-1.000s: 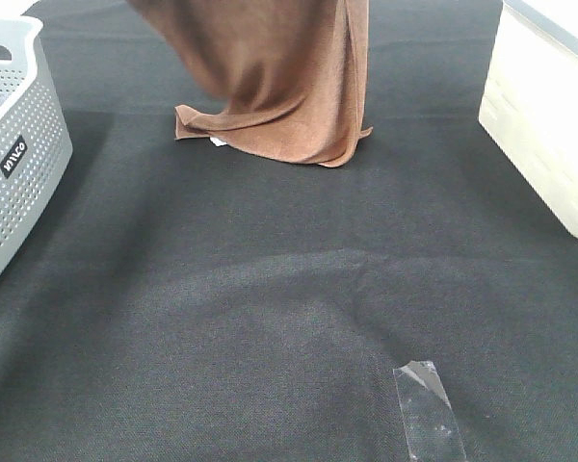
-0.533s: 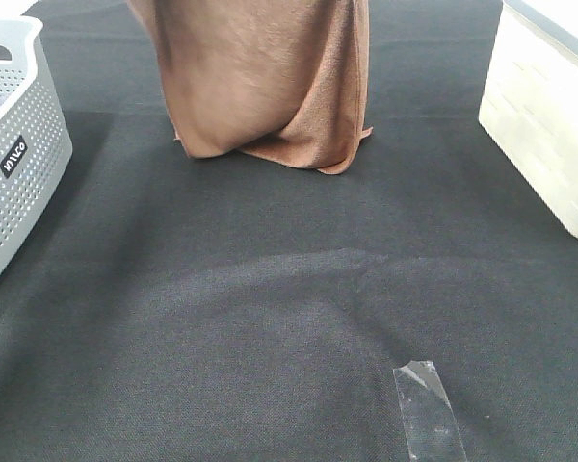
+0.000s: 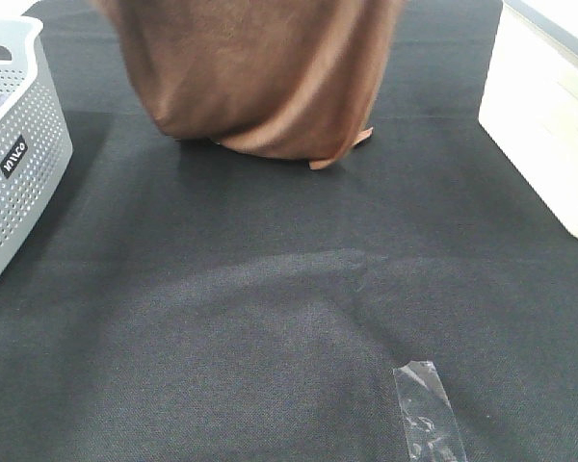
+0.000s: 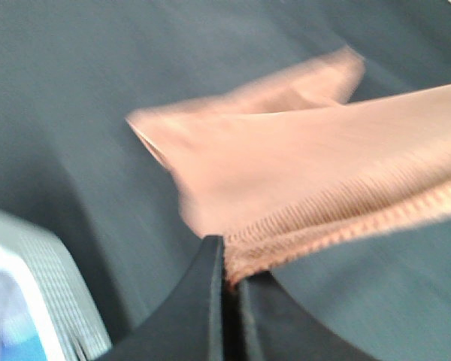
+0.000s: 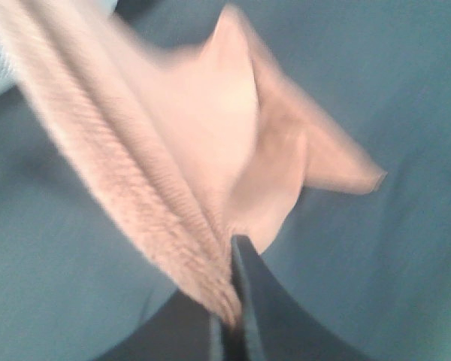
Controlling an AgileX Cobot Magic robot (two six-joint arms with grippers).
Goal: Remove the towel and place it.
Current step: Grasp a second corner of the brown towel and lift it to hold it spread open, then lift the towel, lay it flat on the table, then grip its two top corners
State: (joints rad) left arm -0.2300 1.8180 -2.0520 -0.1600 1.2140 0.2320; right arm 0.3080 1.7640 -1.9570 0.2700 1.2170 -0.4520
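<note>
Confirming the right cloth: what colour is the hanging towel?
Reddish-brown towel, plain; clearest in exterior high view.

One towel (image 3: 260,87), one grey perforated basket (image 3: 29,135), one white box (image 3: 544,115), one strip of clear tape (image 3: 426,414)

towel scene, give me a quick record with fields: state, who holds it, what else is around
towel: reddish-brown, hanging from above the frame, lower edge bunched on the black table cover
left gripper: shut on the towel's hem
right gripper: shut on the towel's hem
left side: white perforated basket
right side: cream box
near edge: strip of clear tape
wrist views: blurred
</note>
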